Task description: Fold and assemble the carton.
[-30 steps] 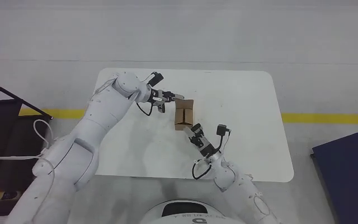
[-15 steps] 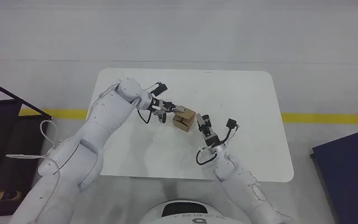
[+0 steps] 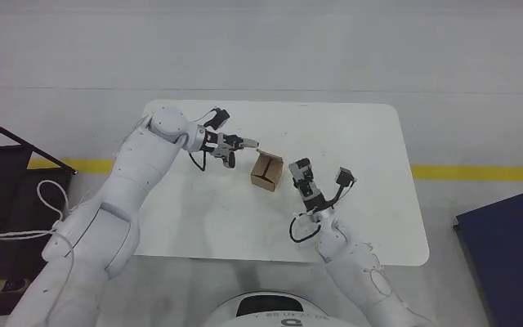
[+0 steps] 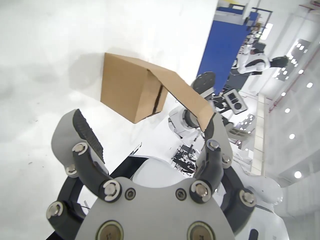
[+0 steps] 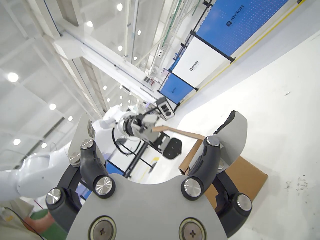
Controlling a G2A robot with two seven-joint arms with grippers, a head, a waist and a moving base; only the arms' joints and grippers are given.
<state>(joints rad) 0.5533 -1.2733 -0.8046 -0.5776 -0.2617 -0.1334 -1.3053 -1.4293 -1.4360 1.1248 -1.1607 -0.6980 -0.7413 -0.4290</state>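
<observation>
A small brown carton [image 3: 265, 171] stands near the middle of the white table [image 3: 359, 139], one flap raised. In the left wrist view the carton [image 4: 125, 86] lies just beyond my left gripper [image 4: 147, 126], which is open; the raised flap [image 4: 190, 96] touches the tip of one finger [image 4: 215, 131]. My left gripper [image 3: 248, 145] sits at the carton's far-left corner. My right gripper [image 3: 299, 168] is open beside the carton's right side. In the right wrist view the carton [image 5: 242, 176] lies behind one finger [image 5: 235, 131], and the flap [image 5: 180, 132] stretches toward the left gripper [image 5: 142, 126].
The table has rounded corners with bare surface to the right [image 3: 368, 188] and front left [image 3: 196, 212] of the carton. A yellow floor line [image 3: 466, 172] runs beneath the table. A blue panel stands at the right.
My right gripper swung from the carton's near side to its right side. My left gripper drew back slightly to the far left, and the carton turned a little with its flap lifted.
</observation>
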